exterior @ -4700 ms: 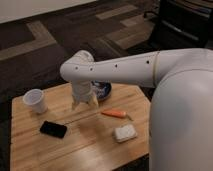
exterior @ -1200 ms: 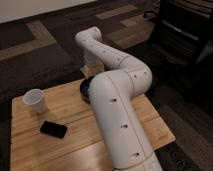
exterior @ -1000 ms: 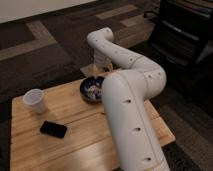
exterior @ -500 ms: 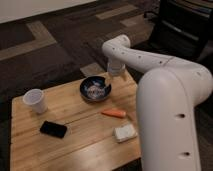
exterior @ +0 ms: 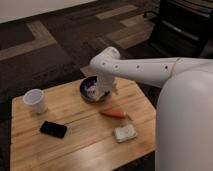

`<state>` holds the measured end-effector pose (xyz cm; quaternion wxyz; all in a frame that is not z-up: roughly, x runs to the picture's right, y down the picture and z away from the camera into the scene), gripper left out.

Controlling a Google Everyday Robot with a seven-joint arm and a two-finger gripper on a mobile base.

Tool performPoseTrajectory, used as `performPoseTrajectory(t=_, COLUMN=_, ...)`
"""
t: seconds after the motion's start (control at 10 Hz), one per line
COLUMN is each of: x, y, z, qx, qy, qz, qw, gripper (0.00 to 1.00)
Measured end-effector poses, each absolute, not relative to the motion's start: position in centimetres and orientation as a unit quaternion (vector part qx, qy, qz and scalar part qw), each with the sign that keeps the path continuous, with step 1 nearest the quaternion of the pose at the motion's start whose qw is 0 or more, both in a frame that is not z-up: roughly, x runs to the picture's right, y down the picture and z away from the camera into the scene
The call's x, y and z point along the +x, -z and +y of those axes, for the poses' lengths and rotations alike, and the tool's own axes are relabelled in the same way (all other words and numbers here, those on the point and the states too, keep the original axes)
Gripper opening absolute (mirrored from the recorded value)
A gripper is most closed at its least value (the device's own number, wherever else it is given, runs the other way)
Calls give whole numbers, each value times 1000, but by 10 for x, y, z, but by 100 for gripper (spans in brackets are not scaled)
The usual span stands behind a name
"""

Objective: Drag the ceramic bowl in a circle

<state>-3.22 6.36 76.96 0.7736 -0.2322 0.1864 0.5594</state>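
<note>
One arm reaches in from the right. Its gripper (exterior: 106,92) is well above the right side of the ceramic bowl (exterior: 92,89). It is partly open, not clamped on the rim.

The bowl sits at the far edge of the wooden tabletop (exterior: 75,145), about mid-width. A white cup (exterior: 35,100) stands to its left, well apart. A carrot (exterior: 113,113) lies just near of the bowl on the right. A black phone (exterior: 53,129) and a pale sponge (exterior: 124,133) lie nearer still.

Notes for the drag, as judgement:
- Keep the bowl flat on the wood; press lightly, do not lift or tip.
- Little room on the far side, so centre the circle nearer, away from the edge.
- Keep the loop small, or the bowl pushes the carrot.
- Move slowly, so the contact at the rim does not slip.
</note>
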Motion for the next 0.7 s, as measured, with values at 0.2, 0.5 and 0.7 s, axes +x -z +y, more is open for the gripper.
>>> performPoseTrajectory(t=0.2, x=-81, y=-760, z=71, qx=-244, qy=-526, qz=176, qw=796, gripper=65)
performPoseTrajectory(t=0.5, x=-154, y=-768, z=56, qx=-265, qy=-450, qz=150, qw=839, gripper=65)
performPoseTrajectory(t=0.7, x=-183, y=-782, z=38, qx=-275, qy=-400, qz=142, qw=863, gripper=65)
